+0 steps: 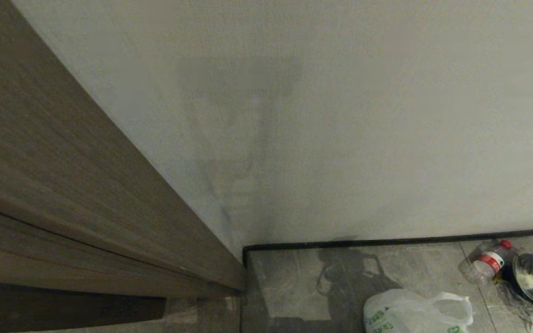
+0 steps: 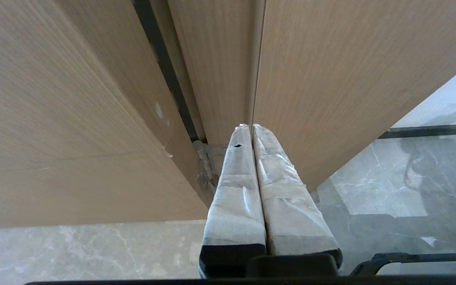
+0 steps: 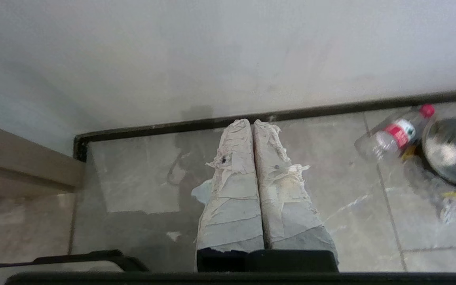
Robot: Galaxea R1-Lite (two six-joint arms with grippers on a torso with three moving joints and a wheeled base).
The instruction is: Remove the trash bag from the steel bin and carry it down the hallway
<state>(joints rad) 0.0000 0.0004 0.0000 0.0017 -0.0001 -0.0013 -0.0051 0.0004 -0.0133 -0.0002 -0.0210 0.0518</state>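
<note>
Neither arm shows in the head view. In the left wrist view, the left pincer [image 2: 251, 128] points forward and slightly down, its two fingers [image 2: 236, 190] pressed flat together along their whole length with nothing between them. The fingers are wrapped in pale, worn tape. In the right wrist view, the right pincer [image 3: 252, 123] points forward and down in the same pose, its two fingers [image 3: 236, 198] also pressed together and empty. Their tape wrapping is frayed and peeling at the edges. A black mount sits at the base of each pair of fingers.
</note>
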